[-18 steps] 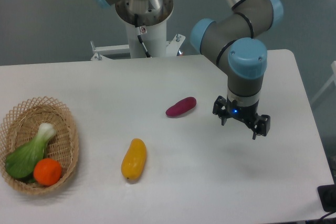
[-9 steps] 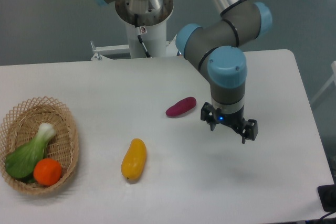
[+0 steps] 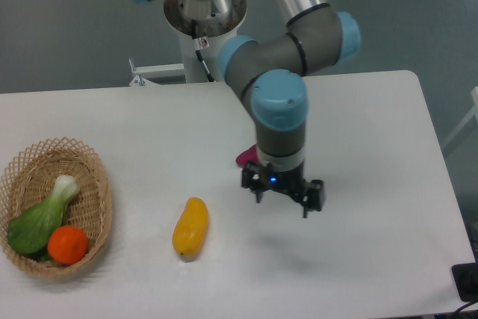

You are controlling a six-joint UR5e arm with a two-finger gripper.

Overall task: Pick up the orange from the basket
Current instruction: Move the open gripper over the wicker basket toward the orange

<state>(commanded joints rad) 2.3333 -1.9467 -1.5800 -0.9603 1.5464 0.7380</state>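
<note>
White table [image 3: 373,110] — orange [image 3: 68,245] at basket [image 3: 98,184] edge, released pincer [image 3: 281,198] hovering well apart.

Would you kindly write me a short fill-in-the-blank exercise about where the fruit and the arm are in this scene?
1. The orange lies inside the ____ next to a leafy green vegetable.
2. The yellow fruit lies on the ____, outside the basket.
3. The gripper is empty, its fingers partly hiding the ____ fruit.

Missing words: basket; table; purple
</note>
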